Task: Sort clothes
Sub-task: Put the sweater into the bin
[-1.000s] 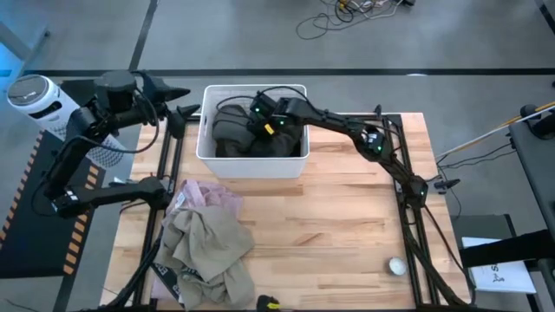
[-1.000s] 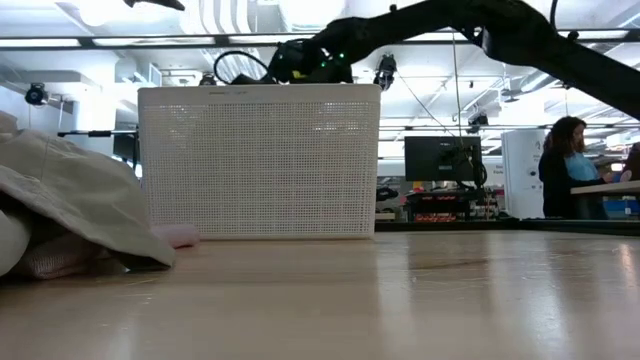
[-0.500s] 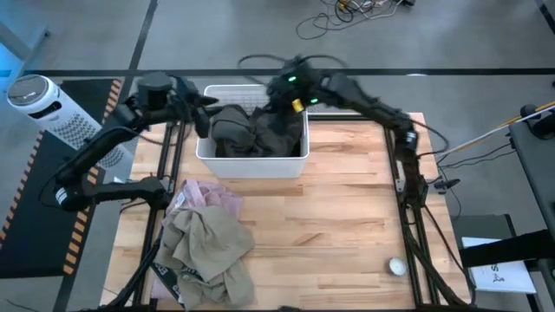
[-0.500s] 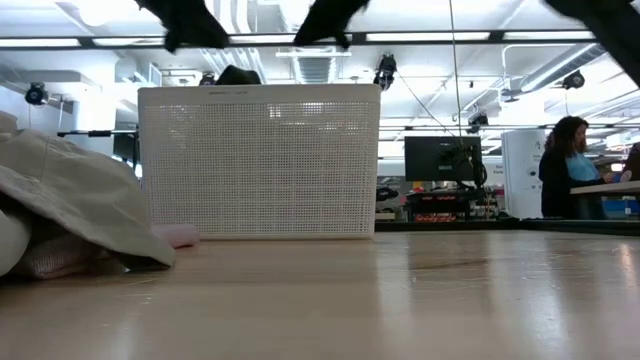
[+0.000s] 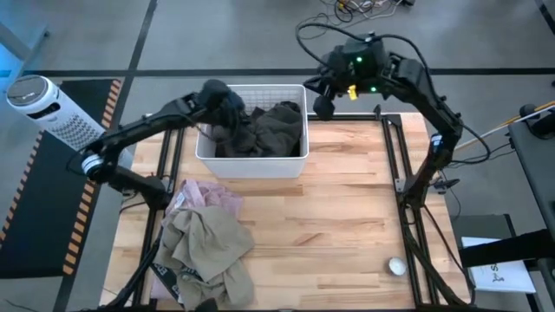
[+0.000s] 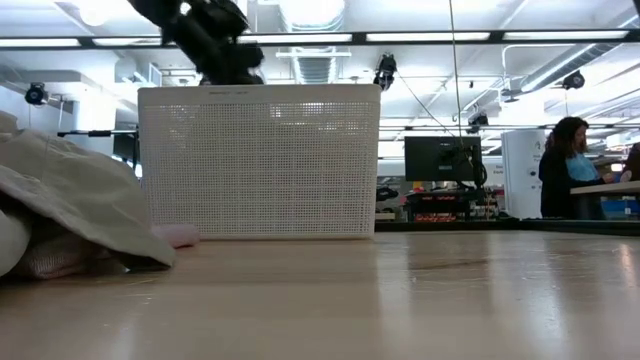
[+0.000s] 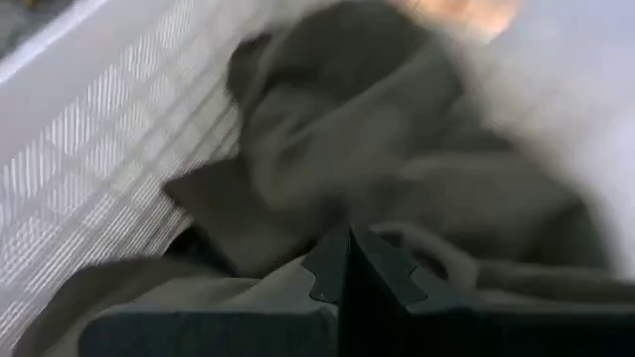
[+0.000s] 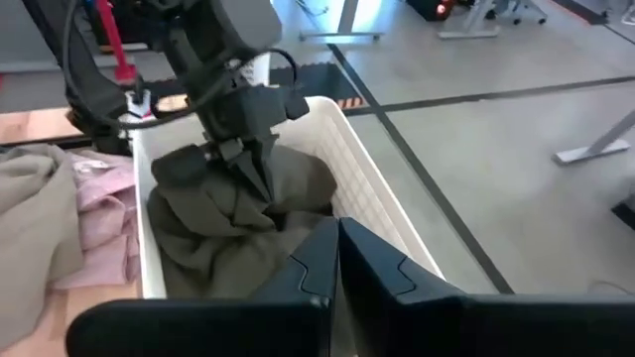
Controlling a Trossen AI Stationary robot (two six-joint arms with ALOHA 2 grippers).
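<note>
— While the left gripper (image 5: pixel 227 111) is down in the bin (image 5: pixel 252 164), what are its fingers doing?
— Pressed together, tips on the dark olive clothes (image 5: pixel 270 130) heaped inside; whether any cloth is pinched, I cannot tell.
— And the right gripper (image 5: pixel 323 106)?
— Raised outside the bin, at about two o'clock from it, fingers shut together with nothing between them.
— Where do the other clothes lie?
— Seen from above, at seven o'clock from the bin, on the table (image 5: pixel 347 217): one pink shirt (image 5: pixel 212 196) with one khaki garment (image 5: pixel 205 238) lapping over it.
— How many bins?
— One, white and perforated.
</note>
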